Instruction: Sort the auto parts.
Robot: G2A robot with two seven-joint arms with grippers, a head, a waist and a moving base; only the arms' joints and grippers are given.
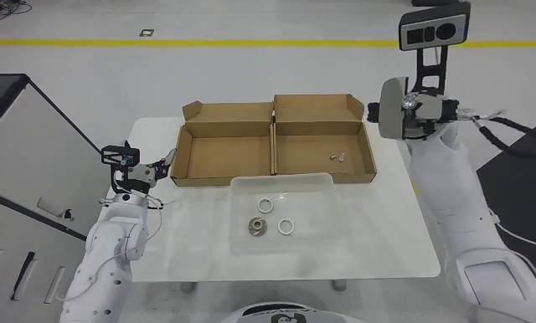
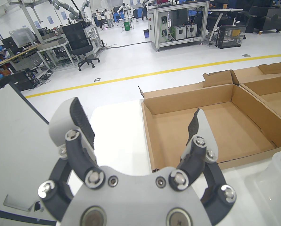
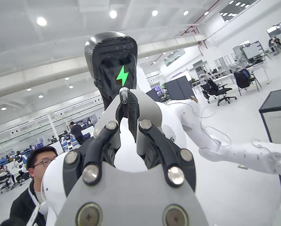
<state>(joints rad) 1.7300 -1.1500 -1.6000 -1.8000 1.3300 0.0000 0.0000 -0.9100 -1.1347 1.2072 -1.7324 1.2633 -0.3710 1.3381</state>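
A clear plastic tray (image 1: 322, 189) at the table's front holds two white rings (image 1: 265, 204) (image 1: 286, 226) and a grey metal hub (image 1: 255, 227). Behind it stand two open cardboard boxes. The left box (image 1: 224, 174) (image 2: 168, 139) is bare inside, and the right box (image 1: 322, 167) holds small metal bolts (image 1: 337, 155). My right gripper (image 1: 408, 103) (image 3: 124, 98) is raised high off the table's right side, pointing upward, shut on a small metal bolt (image 3: 124, 92). My left gripper (image 1: 159, 166) (image 2: 135, 106) hangs open and empty over the table's left edge, beside the left box.
The white table (image 1: 385, 239) has bare room right of the tray and at the front left. A grey panel (image 1: 42, 139) stands just off the table's left side. The boxes' flaps (image 1: 228, 112) stand up along the far edge.
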